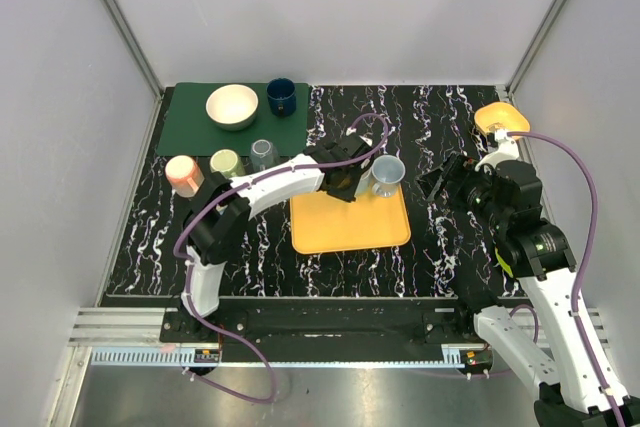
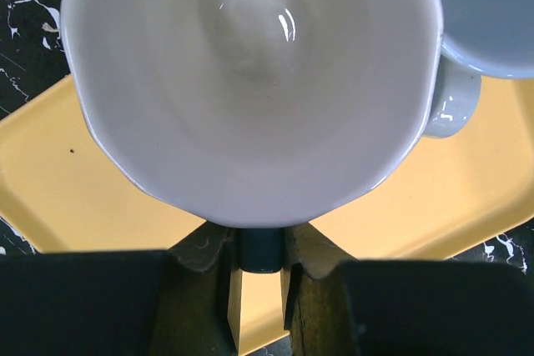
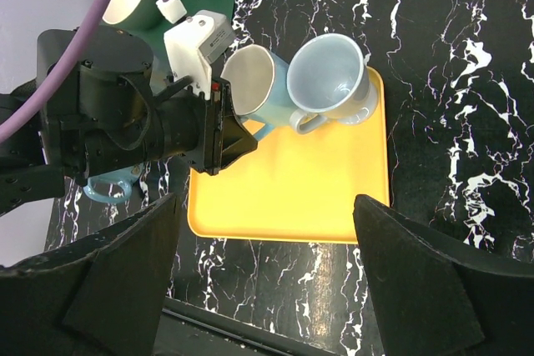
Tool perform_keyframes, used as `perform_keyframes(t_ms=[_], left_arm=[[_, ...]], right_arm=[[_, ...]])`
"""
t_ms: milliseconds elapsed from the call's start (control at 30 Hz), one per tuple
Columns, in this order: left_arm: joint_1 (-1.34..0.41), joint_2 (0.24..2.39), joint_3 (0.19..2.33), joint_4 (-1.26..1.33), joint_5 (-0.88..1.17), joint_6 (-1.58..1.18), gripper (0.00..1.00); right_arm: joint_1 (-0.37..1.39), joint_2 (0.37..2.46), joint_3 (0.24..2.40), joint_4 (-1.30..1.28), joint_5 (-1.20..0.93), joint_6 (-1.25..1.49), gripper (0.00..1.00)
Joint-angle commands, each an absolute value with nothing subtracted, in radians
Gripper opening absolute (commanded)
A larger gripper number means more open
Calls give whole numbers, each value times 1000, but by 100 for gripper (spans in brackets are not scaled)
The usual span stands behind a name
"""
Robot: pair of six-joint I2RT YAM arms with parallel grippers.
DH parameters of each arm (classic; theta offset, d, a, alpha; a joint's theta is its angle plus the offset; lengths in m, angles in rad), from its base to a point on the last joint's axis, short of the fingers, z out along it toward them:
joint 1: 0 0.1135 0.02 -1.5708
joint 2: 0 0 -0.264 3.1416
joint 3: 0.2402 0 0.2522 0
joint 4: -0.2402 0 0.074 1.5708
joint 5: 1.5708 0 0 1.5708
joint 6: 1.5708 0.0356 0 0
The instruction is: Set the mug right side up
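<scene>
A mug with a white inside and a teal outside (image 2: 250, 81) is held over the yellow tray (image 2: 67, 198), its mouth facing up. My left gripper (image 2: 260, 266) is shut on the mug's dark teal handle (image 2: 260, 249). In the right wrist view the same mug (image 3: 250, 81) sits at the tray's far left, against the left gripper (image 3: 219, 132). From above, the left gripper (image 1: 345, 185) covers most of it. My right gripper (image 3: 267, 277) is open and empty, above the table right of the tray (image 1: 350, 222).
A light blue mug (image 1: 388, 173) stands upright on the tray, touching the held mug. A green mat (image 1: 190, 122) holds a white bowl (image 1: 232, 106) and a dark blue cup (image 1: 281, 96). A pink cup (image 1: 184, 174), a green cup (image 1: 227, 162), a glass (image 1: 263, 154) and an orange bowl (image 1: 501, 118) lie around.
</scene>
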State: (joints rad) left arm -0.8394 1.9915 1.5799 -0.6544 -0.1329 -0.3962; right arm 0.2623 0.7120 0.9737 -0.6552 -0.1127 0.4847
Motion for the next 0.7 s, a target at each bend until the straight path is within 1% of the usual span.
perform_keyframes(t_ms=[0, 200, 367, 400, 433, 467, 500, 667], left_arm=[[-838, 1922, 1575, -658, -184, -385, 0], [-838, 1898, 1585, -680, -189, -376, 0], [-842, 1917, 1623, -718, -170, -376, 0], [-847, 1919, 1634, -722, -173, -373, 7], [-851, 1919, 1635, -732, -178, -368, 18], [-853, 1917, 1635, -735, -182, -368, 32], [-854, 1919, 1634, -738, -186, -370, 45], [-862, 1899, 1612, -739, -195, -380, 56]], right_arm=[[275, 709, 971, -617, -87, 479, 89], [275, 710, 966, -614, -92, 482, 89], [273, 710, 962, -611, -97, 488, 89], [273, 707, 962, -611, -94, 488, 89], [275, 706, 962, -612, -91, 486, 89], [275, 706, 962, -611, -89, 485, 89], [273, 707, 962, -609, -92, 486, 89], [275, 707, 959, -609, -95, 488, 89]])
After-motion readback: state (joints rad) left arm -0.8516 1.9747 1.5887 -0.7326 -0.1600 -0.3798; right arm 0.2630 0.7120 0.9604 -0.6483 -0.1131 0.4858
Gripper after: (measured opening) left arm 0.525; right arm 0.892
